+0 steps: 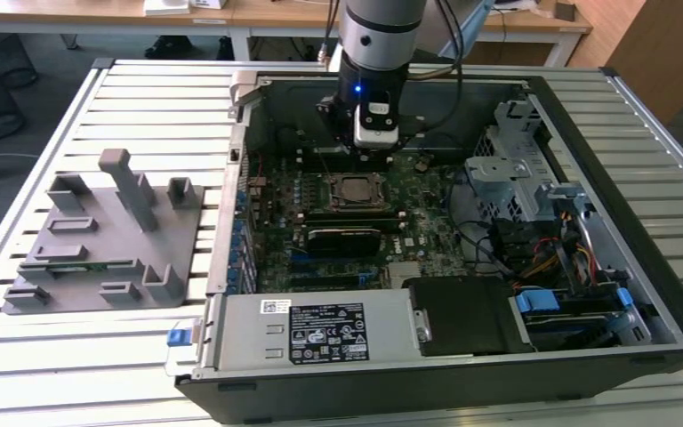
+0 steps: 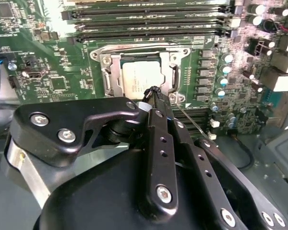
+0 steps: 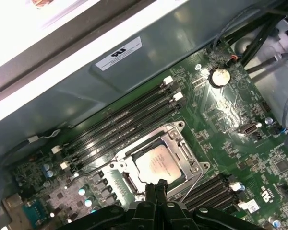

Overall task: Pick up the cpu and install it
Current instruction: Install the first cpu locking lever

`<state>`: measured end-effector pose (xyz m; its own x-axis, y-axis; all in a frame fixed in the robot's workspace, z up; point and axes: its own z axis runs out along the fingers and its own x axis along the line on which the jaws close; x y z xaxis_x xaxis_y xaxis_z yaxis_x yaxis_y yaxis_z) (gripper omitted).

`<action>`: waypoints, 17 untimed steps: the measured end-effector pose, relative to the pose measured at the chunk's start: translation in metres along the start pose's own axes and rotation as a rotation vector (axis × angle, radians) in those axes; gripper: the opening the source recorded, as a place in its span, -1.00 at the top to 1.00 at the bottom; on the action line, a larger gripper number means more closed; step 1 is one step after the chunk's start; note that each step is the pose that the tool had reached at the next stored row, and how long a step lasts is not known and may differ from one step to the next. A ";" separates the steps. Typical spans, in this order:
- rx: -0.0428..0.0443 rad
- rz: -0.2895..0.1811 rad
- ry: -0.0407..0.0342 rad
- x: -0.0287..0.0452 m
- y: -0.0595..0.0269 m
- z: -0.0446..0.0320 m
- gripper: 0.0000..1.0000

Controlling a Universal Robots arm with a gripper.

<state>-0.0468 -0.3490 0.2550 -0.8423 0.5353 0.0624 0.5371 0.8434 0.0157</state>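
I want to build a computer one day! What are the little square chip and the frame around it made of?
The chip has a pale silver-grey top with a dull sheen, so it looks like metal. The frame around it is shinier, with light glinting off its edges: probably bare metal too, though which kind can't be told.

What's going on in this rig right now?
The arm's gripper hangs inside the open PC case, right over the motherboard's socket. The cpu already lies in the socket, and the gripper is shut, holding nothing. A grey fixture sits beside the case, on the exterior view's left.
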 end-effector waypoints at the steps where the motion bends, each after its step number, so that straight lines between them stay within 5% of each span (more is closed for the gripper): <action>1: -0.0004 0.000 -0.0009 0.0000 0.0000 0.0000 0.79; 6: -0.0021 -0.010 -0.0045 0.0000 -0.0002 -0.0001 0.79; 17: 0.0053 -0.134 -0.0025 0.0000 -0.0003 0.0000 0.79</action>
<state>-0.0470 -0.3492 0.2550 -0.9068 0.4176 0.0576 0.4192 0.9077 0.0184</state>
